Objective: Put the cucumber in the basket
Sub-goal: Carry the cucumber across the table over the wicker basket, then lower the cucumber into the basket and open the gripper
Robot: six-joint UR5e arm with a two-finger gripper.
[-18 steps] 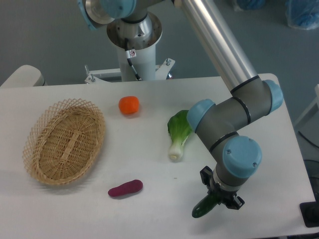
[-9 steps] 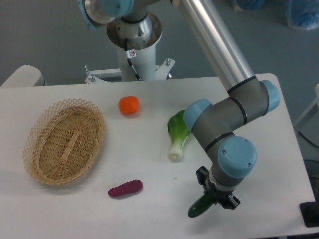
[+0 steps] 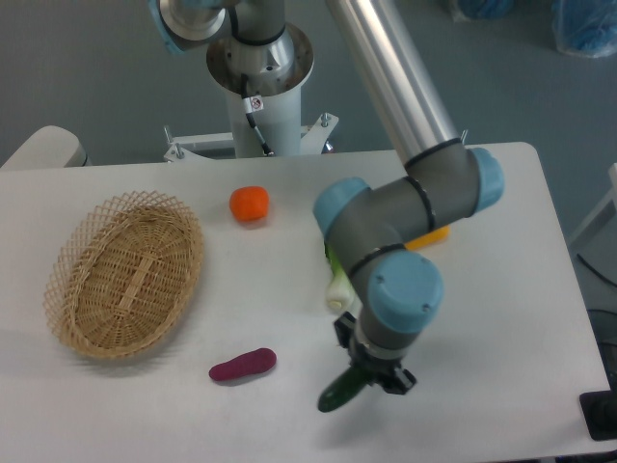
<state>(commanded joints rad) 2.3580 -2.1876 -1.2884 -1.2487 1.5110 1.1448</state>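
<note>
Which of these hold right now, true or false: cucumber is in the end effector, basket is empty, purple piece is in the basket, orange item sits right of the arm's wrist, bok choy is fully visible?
1. The end effector holds the cucumber. True.
2. The basket has nothing in it. True.
3. The purple piece lies in the basket. False: it lies on the table, right of the basket and apart from it.
4. The round orange item sits right of the arm. False: it is left of the arm, near the basket's far end.
5. The bok choy is fully visible. False: the arm hides most of it; only the white stem end shows.
</note>
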